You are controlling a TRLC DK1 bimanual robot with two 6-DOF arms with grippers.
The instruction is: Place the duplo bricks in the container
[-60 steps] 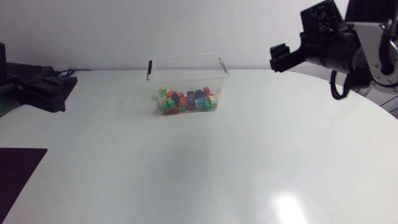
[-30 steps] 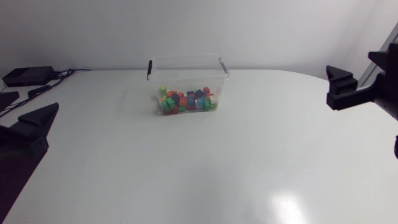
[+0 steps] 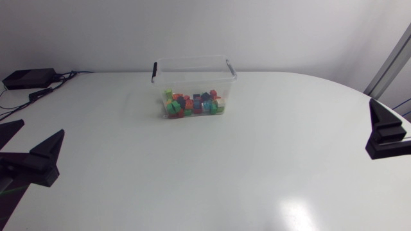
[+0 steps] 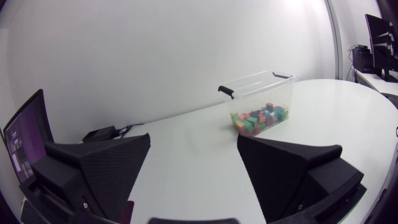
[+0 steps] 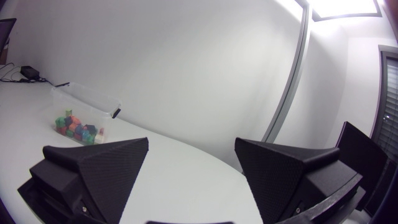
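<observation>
Bricks: all that show lie heaped on the floor of the container, which stands at 12 o'clock on the table.

Handling: judged light, rigid, smooth plastic. Grip across two flat side faces, not the studs.

Orientation: single brick axes are too small to read. The container's long axis runs 9 to 3 o'clock, with the opening upward.

Left gripper at 8 o'clock, right gripper at 4 o'clock: fingers spread wide, nothing held.

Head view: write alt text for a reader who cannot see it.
A clear plastic container holding colourful bricks stands at the far middle of a white table. The left gripper and right gripper, both open, are near the side edges.
</observation>
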